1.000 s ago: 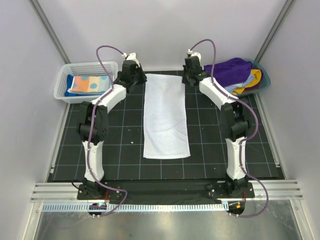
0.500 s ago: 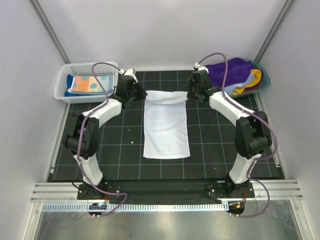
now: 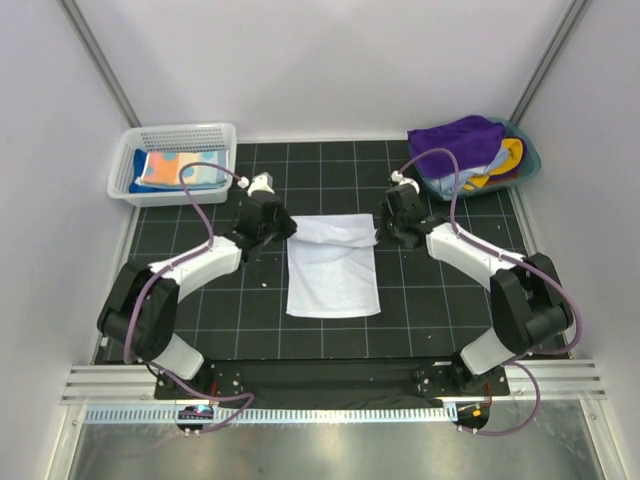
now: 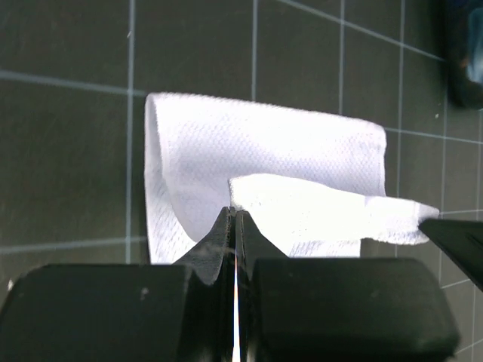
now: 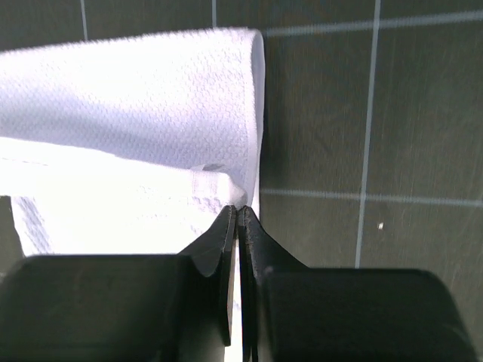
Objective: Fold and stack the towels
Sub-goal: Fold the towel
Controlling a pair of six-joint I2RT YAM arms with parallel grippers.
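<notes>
A plain white towel [image 3: 332, 272] lies on the black grid mat, its far half lifted and carried over the near half. My left gripper [image 3: 288, 231] is shut on the towel's left far corner [image 4: 249, 188]. My right gripper [image 3: 377, 232] is shut on the right far corner [image 5: 226, 185]. Both hold that edge a little above the lower layer, which shows in the left wrist view [image 4: 249, 143] and the right wrist view [image 5: 136, 98]. A polka-dot towel [image 3: 175, 168] lies in the white basket. Purple and other towels [image 3: 460, 140] are heaped in the teal tub.
The white mesh basket [image 3: 130, 160] stands at the far left corner. The teal tub [image 3: 528, 160] stands at the far right. Grey walls close in both sides and the back. The mat [image 3: 240, 310] has bare grid around the towel.
Both grippers have pulled the towel's far edge toward the near side, from the back of the mat to about its middle. The towel now shows as half its earlier length.
</notes>
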